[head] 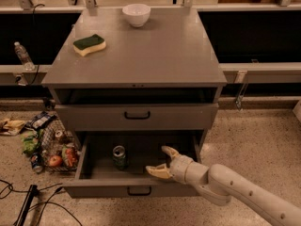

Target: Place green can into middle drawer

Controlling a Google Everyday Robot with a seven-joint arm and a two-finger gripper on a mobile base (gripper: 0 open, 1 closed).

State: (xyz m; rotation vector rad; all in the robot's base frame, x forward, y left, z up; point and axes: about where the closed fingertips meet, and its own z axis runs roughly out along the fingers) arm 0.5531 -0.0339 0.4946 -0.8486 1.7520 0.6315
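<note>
Standing inside open middle drawer (136,190): green can (119,157), splayed tool (156,159) beside.

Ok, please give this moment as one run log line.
green can: upright in middle drawer | pincer: open, right of can, apart | drawer: open

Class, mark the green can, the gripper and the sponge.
green can (119,157): camera view, its side.
gripper (156,159): camera view, midway between open fingertips, beside the can.
sponge (89,44): camera view, green top.

Gripper (156,159) over middle drawer (94,188); arm (254,192) cropped
</note>
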